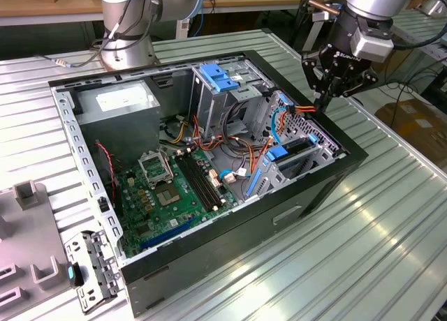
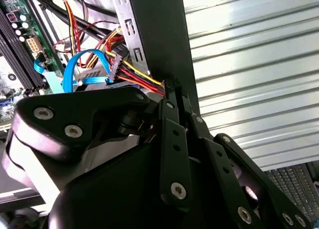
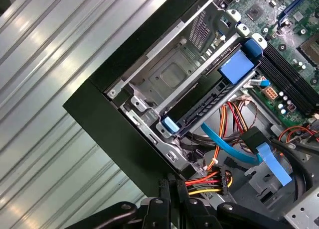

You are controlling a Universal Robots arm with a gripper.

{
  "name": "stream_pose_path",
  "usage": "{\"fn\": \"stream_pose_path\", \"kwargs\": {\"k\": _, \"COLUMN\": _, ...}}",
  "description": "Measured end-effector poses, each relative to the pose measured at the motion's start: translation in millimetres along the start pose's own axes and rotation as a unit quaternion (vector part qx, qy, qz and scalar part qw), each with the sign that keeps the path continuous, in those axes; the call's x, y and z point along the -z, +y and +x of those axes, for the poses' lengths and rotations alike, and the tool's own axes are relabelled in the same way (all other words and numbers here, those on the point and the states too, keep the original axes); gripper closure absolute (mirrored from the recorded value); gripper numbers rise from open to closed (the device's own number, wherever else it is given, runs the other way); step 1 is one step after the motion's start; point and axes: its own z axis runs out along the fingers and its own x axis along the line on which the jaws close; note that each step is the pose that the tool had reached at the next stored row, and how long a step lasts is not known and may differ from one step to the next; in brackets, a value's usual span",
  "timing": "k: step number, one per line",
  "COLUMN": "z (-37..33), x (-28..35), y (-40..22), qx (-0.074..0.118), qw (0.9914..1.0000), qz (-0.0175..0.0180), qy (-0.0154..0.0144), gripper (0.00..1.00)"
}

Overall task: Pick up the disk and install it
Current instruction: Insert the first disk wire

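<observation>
The disk [image 1: 297,148], a dark flat drive with blue rails, lies in the lower metal cage at the open computer case's corner on the exterior view's right. The first wrist view shows the disk's [image 3: 204,107] dark edge between two blue tabs. My gripper [image 1: 325,105] hangs just above that corner, by the case's black rim. In both wrist views its fingers [image 2: 172,134] are pressed together, with my gripper [image 3: 172,181] shut on the red, yellow and orange wires of a power cable. The cable's black connector [image 3: 225,181] hangs loose beside the cage.
A blue flat data cable [image 3: 224,144] loops near the connector. Inside the case are a motherboard [image 1: 167,188], a grey power supply [image 1: 119,101] and an upper cage with a blue latch [image 1: 220,77]. The case stands on a ribbed metal table [image 1: 363,251], and a loose bracket [image 1: 91,269] lies at the exterior view's left.
</observation>
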Motion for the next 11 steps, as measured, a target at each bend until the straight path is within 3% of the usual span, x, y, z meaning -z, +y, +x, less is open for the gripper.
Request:
{"fn": "stream_pose_path", "kwargs": {"k": 7, "z": -5.9, "x": 0.4, "y": 5.9, "qx": -0.007, "qw": 0.99998, "qz": -0.0004, "qy": 0.0001, "gripper": 0.83}}
{"fn": "stream_pose_path", "kwargs": {"k": 8, "z": -6.0, "x": 0.5, "y": 5.9, "qx": -0.013, "qw": 0.99992, "qz": -0.0008, "qy": 0.0001, "gripper": 0.83}}
{"fn": "stream_pose_path", "kwargs": {"k": 9, "z": -8.4, "x": 0.6, "y": 8.2, "qx": -0.042, "qw": 0.99913, "qz": -0.0027, "qy": 0.0005, "gripper": 0.83}}
{"fn": "stream_pose_path", "kwargs": {"k": 11, "z": -10.3, "x": 0.6, "y": 10.1, "qx": -0.063, "qw": 0.99801, "qz": -0.0041, "qy": 0.0007, "gripper": 0.83}}
